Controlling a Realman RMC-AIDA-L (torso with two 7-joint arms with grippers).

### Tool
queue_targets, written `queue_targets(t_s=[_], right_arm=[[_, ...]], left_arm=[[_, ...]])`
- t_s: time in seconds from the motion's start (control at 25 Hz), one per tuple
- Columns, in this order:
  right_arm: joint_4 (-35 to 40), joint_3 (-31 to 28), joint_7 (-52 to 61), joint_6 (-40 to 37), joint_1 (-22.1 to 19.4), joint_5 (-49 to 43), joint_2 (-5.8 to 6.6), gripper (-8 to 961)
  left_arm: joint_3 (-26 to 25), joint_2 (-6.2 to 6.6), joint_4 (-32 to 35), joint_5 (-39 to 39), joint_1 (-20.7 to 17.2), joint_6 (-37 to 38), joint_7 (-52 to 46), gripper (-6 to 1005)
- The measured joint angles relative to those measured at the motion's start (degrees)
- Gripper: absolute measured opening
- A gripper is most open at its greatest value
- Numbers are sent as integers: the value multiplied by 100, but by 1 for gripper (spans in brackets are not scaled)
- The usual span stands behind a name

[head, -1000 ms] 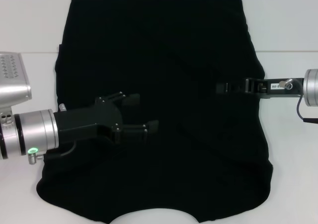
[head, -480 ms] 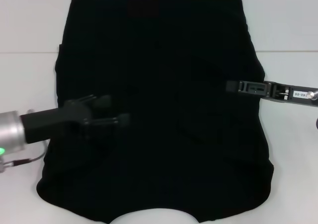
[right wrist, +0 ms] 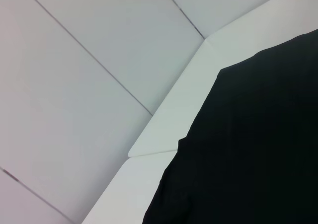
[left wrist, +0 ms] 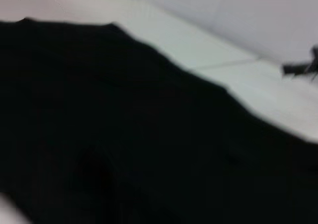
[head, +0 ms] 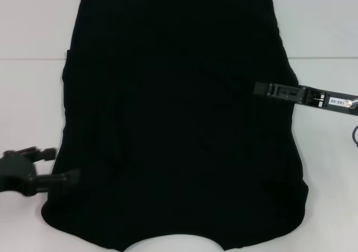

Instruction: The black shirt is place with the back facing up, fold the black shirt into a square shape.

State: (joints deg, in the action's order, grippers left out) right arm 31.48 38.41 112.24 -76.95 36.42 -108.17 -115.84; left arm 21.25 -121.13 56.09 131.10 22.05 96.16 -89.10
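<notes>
Black shirt [head: 179, 118] lies flat, long axis running away from the robot; left gripper [head: 59, 165], jaws spread, sits at its near-left edge, nearer than the right gripper [head: 258, 88], whose jaw state I cannot tell.

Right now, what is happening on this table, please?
A two-armed robot is working on the black shirt, which lies spread flat on the white table with both sides already turned in. The left gripper is open at the shirt's left edge near the bottom, holding nothing. The right gripper reaches over the shirt's right side; it does not grip the cloth. The shirt is not yet a square.
</notes>
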Motion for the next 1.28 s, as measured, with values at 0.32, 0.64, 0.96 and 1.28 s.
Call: queue_targets(t_s=[0.32, 0.64, 0.96, 1.28], right_arm=[[-60, 0, -7, 175, 139, 5, -42, 943], [-64, 0, -13, 272, 222, 26, -81, 932], [-50, 0, -13, 259, 262, 26, -88, 922], [-44, 0, -11, 245, 269, 25, -68, 911]], left_arm=[[-112, -69, 110, 547, -143, -186, 615, 946], [-82, -139, -44, 830, -170, -588, 740, 903], [-21, -187, -92, 828, -147, -784, 805, 816], [-23, -166, -93, 839, -122, -801, 781, 669]])
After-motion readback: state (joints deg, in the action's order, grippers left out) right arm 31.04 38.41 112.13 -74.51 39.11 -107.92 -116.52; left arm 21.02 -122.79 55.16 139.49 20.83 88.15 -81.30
